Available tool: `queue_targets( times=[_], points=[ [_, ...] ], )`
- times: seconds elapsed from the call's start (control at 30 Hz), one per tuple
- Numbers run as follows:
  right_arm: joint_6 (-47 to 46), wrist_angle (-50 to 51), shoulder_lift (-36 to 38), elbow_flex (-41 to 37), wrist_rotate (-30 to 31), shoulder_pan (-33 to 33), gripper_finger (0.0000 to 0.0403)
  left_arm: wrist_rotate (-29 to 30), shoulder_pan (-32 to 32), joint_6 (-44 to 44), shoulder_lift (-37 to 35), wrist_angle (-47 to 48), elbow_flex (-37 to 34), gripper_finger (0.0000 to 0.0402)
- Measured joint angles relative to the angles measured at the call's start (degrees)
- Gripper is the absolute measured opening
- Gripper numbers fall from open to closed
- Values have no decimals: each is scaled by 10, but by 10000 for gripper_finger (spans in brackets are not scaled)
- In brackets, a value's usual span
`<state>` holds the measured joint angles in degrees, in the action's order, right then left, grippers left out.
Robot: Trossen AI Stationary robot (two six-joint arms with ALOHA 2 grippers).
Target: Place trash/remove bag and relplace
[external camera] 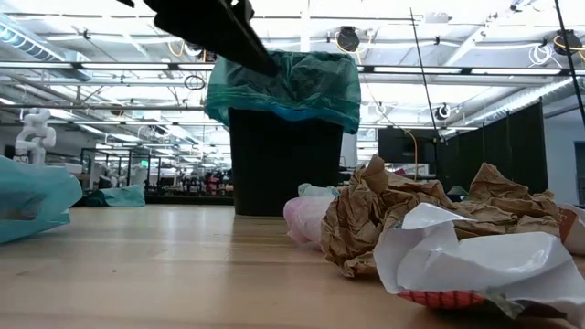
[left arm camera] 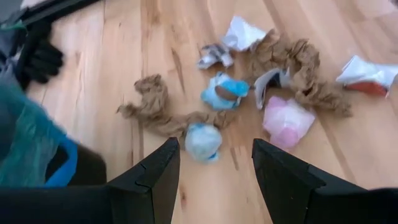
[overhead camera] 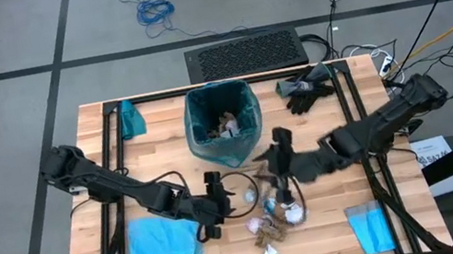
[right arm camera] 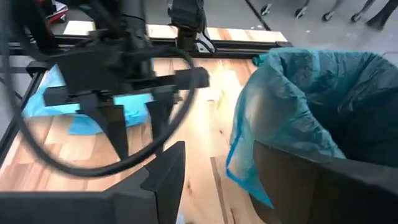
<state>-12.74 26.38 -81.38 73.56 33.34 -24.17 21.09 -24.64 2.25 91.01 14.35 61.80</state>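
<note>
Beside the lined bin (overhead camera: 224,125), both tools apart, empty; left tool (left arm camera: 214,165) should drop squarely over pale-blue scrap (left arm camera: 203,141).

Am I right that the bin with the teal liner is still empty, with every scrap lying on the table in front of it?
Not quite. The high view shows a few scraps already inside the bin with the teal liner. The rest stands: a cluster of loose scraps lies on the table in front of it.

Crinkly plastic bag (overhead camera: 225,127); crumpled paper trash (overhead camera: 273,221); wood table (overhead camera: 330,235).
</note>
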Motion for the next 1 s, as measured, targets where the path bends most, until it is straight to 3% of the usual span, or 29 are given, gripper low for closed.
queue_targets(
  times=[0.23, 0.37, 0.47, 0.67, 0.83, 1.0],
  points=[
    [-75, 76, 23, 0, 155, -97, 170, -26, 8, 13, 17, -30, 0, 196],
    [-121, 99, 29, 0, 208, -135, 169, -44, 18, 25, 17, -34, 0, 196],
    [-130, 98, 29, 0, 217, -149, 169, -58, 25, 50, 17, -35, 0, 196],
    [-131, 100, 28, 0, 226, -154, 169, -156, 46, 88, 61, -73, 1, 196],
    [-135, 101, 28, 0, 226, -153, 169, -156, 72, 106, 128, -105, 1, 196],
    [-143, 102, 27, 0, 225, -153, 169, -117, 103, 101, 168, -110, 0, 196]
  ],
)
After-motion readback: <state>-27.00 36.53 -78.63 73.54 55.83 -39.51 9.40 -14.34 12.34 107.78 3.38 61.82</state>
